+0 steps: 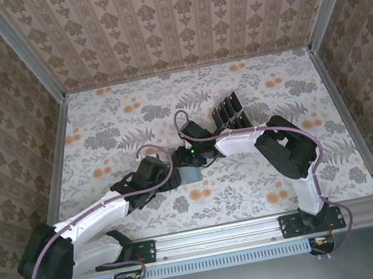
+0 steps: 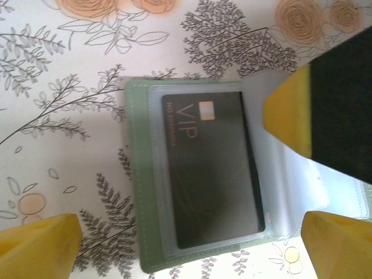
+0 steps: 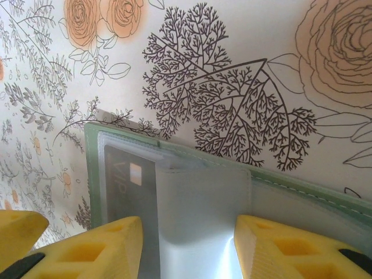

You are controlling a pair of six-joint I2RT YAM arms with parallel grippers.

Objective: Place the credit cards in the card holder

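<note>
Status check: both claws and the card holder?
Left claw wide open over card holder. Right claw part open, astride its clear sleeve. One credit card sleeved; spare cards rowed beyond. No obstruction seen.

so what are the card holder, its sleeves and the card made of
The card holder looks like soft matte grey-green faux leather or vinyl, going by its stitched edge. The card seems black plastic with a slight sheen and gold VIP print. The sleeves are clear, shiny flexible plastic; the card shows through.
</note>
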